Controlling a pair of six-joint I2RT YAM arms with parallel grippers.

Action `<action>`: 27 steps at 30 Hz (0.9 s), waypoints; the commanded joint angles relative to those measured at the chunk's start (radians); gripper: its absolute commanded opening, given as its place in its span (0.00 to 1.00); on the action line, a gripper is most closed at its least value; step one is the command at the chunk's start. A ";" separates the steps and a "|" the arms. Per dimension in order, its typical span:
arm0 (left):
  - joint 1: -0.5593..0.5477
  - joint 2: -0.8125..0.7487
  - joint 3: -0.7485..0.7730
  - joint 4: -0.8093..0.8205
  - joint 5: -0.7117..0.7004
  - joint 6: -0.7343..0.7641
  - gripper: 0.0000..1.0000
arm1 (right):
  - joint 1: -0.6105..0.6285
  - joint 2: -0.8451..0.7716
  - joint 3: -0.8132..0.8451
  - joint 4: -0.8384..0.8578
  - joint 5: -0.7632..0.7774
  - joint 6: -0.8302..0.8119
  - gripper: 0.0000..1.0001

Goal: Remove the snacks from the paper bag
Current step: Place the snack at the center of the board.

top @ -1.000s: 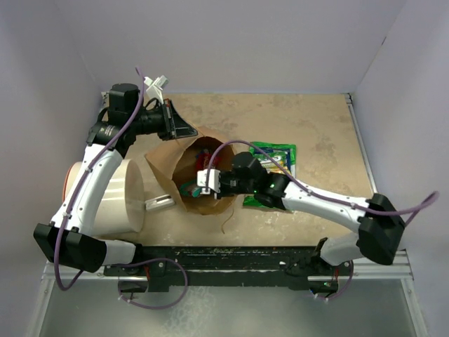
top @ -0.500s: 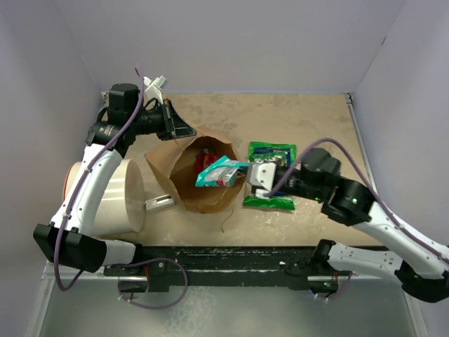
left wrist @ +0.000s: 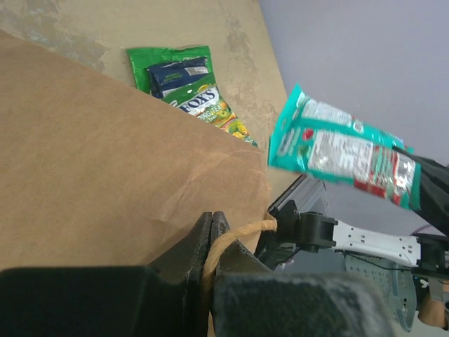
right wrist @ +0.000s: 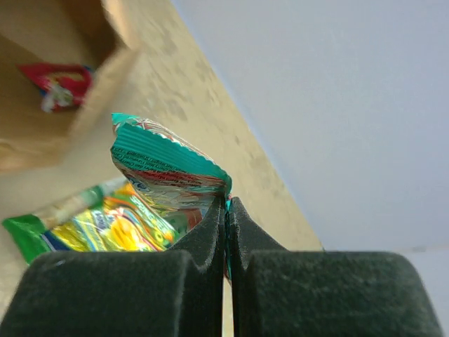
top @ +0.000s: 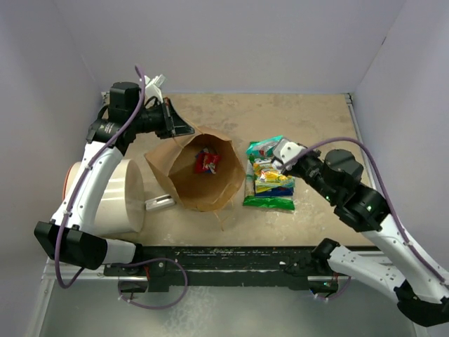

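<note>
The brown paper bag (top: pixel 203 172) lies open on the table, and a red packet (top: pixel 207 161) shows inside it. My left gripper (top: pixel 184 130) is shut on the bag's twisted handle (left wrist: pixel 223 242) at the far rim. My right gripper (top: pixel 279 151) is shut on a teal packet (top: pixel 264 147) and holds it above the green packet (top: pixel 270 200) and a yellow-green packet (top: pixel 272 182) lying right of the bag. The teal packet also shows in the left wrist view (left wrist: pixel 337 151) and the right wrist view (right wrist: pixel 165 168).
A large white cylinder (top: pixel 116 196) lies left of the bag, with a small white-grey bar (top: pixel 159 203) beside it. A blue packet (left wrist: pixel 177 70) lies on the green one. Walls enclose the table at the back and both sides.
My right gripper has pulled the teal packet out of the bag and moved right, above the packets on the table. My left gripper has stayed on the handle.
</note>
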 commanded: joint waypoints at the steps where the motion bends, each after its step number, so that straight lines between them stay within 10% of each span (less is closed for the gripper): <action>1: 0.007 0.002 0.049 0.011 -0.029 0.052 0.00 | -0.138 0.041 -0.045 0.167 0.045 0.041 0.00; 27: 0.026 0.028 0.060 0.044 0.057 0.043 0.00 | -0.305 0.329 -0.351 0.194 -0.206 -0.183 0.00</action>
